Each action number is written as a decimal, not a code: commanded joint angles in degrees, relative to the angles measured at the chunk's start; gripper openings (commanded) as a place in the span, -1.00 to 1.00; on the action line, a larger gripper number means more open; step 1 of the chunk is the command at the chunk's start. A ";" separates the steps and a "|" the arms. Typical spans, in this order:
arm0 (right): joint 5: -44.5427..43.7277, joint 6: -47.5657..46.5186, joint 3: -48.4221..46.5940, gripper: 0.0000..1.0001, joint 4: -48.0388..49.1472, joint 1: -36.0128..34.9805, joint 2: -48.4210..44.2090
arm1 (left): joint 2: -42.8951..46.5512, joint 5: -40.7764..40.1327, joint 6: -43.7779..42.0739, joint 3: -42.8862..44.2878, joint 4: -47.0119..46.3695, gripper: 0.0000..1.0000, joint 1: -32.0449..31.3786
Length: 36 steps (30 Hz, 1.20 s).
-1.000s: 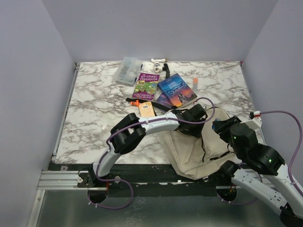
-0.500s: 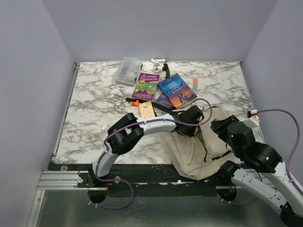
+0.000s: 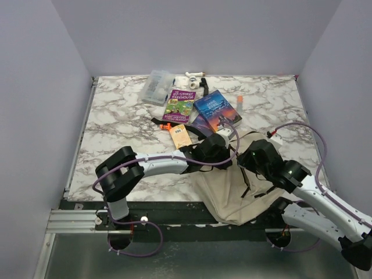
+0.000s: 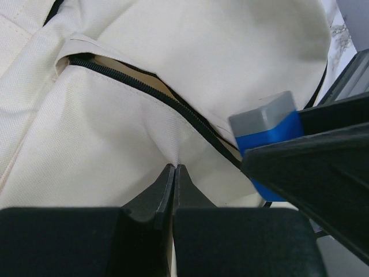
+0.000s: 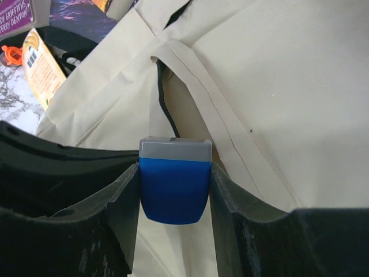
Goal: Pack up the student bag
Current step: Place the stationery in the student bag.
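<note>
Left fingers (image 4: 151, 196) have just pinched student bag (image 3: 232, 192) fabric; right fingers (image 5: 112, 208), clamping a blue block (image 5: 174, 187), have swung in over its zipper pocket (image 4: 132, 78), so insertion looks next.

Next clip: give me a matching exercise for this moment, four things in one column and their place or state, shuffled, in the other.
Things
1. left pincer
2. right pincer
3. student bag
4. purple book

Place or state
A. lies at the near right of the table
B. shut on a blue and grey block
C. lies flat toward the far side of the table
D. shut, pinching beige fabric below a black zipper

Pairs: 1-D, 2-B, 3-A, 4-C
</note>
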<state>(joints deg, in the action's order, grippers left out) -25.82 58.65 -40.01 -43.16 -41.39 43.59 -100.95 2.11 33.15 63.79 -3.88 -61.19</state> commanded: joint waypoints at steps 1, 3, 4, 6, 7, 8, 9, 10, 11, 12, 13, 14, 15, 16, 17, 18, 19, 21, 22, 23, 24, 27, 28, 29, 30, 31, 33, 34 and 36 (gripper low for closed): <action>10.08 -4.76 1.65 -0.98 7.28 5.81 1.24 | 3.27 1.38 -1.15 -4.17 -10.79 -1.00 0.54; 17.27 -8.00 2.61 -0.98 9.05 12.31 2.64 | 4.41 1.52 -1.09 -6.27 -13.18 -1.00 0.54; 21.22 -9.58 2.89 -0.98 9.50 16.12 3.54 | 5.08 1.41 -0.84 -7.36 -14.40 -1.00 0.54; 31.46 -14.29 4.08 -0.98 11.61 25.70 4.92 | 6.18 1.76 -0.63 -9.09 -16.50 -1.00 0.54; 37.99 -16.85 4.38 -0.98 12.92 28.65 6.63 | 6.60 2.07 -0.69 -9.73 -17.32 -1.00 0.54; 41.14 -18.86 3.55 -0.98 11.79 30.84 8.73 | 6.94 2.27 -0.80 -10.27 -18.37 -1.00 0.57; 42.83 -20.08 2.58 -0.98 10.03 31.60 11.22 | 7.16 2.36 -0.97 -10.84 -19.15 -1.00 0.54; 44.96 -20.81 2.35 -0.98 9.99 31.64 12.53 | 7.39 2.52 -1.04 -11.23 -20.23 -1.00 0.55; 48.48 -20.94 2.67 -0.98 10.55 31.64 13.62 | 7.56 2.84 -1.43 -11.64 -21.09 -1.00 0.54; 51.40 -20.79 3.16 -0.97 11.07 31.64 14.38 | 7.81 3.09 -1.69 -11.94 -21.94 -1.00 0.54; 54.98 -20.36 3.93 -0.95 12.06 31.65 15.18 | 8.00 3.24 -1.93 -12.39 -22.70 -1.00 0.54; 59.11 -20.16 4.70 -0.93 13.93 31.68 15.85 | 8.14 3.18 -2.11 -12.76 -23.54 -1.00 0.54; 62.07 -20.41 5.26 -0.87 15.01 31.67 16.80 | 8.29 3.16 -2.19 -13.26 -24.50 -1.00 0.54; 63.57 -20.34 5.44 -0.81 15.05 31.65 17.97 | 8.42 3.15 -2.29 -13.57 -25.17 -1.00 0.54; 64.35 -20.37 5.77 -0.72 15.19 31.71 19.00 | 8.49 3.25 -2.30 -13.81 -25.82 -1.00 0.57; 65.35 -20.77 6.02 -0.61 15.53 31.70 20.34 | 8.55 3.49 -2.30 -13.95 -26.27 -1.00 0.57; 66.17 -21.53 6.16 -0.54 15.61 31.64 21.33 | 8.58 3.68 -2.22 -14.11 -26.67 -1.00 0.57; 67.53 -22.35 6.38 -0.37 15.98 31.64 22.52 | 8.58 4.07 -2.03 -14.20 -27.05 -1.00 0.54; 66.96 -22.77 6.04 -0.26 15.76 31.64 22.59 | 8.49 4.21 -2.08 -14.28 -27.22 -1.00 0.54; 65.60 -23.39 5.59 -0.11 14.98 31.68 22.23 | 8.42 4.26 -2.27 -14.33 -27.39 -1.00 0.54; 62.89 -23.65 4.59 0.03 14.07 31.68 21.87 | 8.45 4.24 -2.37 -14.45 -27.45 -1.00 0.54; 57.66 -23.81 2.47 0.36 12.20 31.65 19.73 | 8.46 4.35 -2.40 -14.97 -27.57 -1.00 0.54; 55.89 -23.68 2.08 0.38 12.01 31.66 19.25 | 8.34 4.39 -2.30 -15.11 -27.59 -1.00 0.55; 54.14 -23.43 1.66 0.41 11.69 31.64 18.81 | 8.29 4.44 -2.14 -15.26 -27.59 -1.00 0.54; 53.44 -23.28 1.36 0.45 11.67 31.69 18.65 | 8.12 4.48 -2.00 -15.33 -27.59 -1.00 0.54; 52.87 -23.17 1.12 0.45 11.63 31.64 18.58 | 7.97 4.63 -1.79 -15.32 -27.58 -1.00 0.55; 50.78 -22.95 -0.36 0.42 10.38 31.68 18.47 | 7.47 5.19 -1.11 -15.37 -27.56 -1.00 0.61; 49.59 -22.82 -1.11 0.41 9.95 31.66 17.99 | 7.11 5.71 -0.63 -15.22 -27.52 -1.00 0.63; 45.64 -23.00 -2.99 0.41 9.77 31.70 16.64 | 6.17 7.25 0.84 -15.02 -27.50 -1.00 0.86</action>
<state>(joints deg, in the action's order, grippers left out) 25.80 35.68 -38.46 -32.32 -9.34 62.96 -94.45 5.50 31.97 48.93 -27.55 -60.71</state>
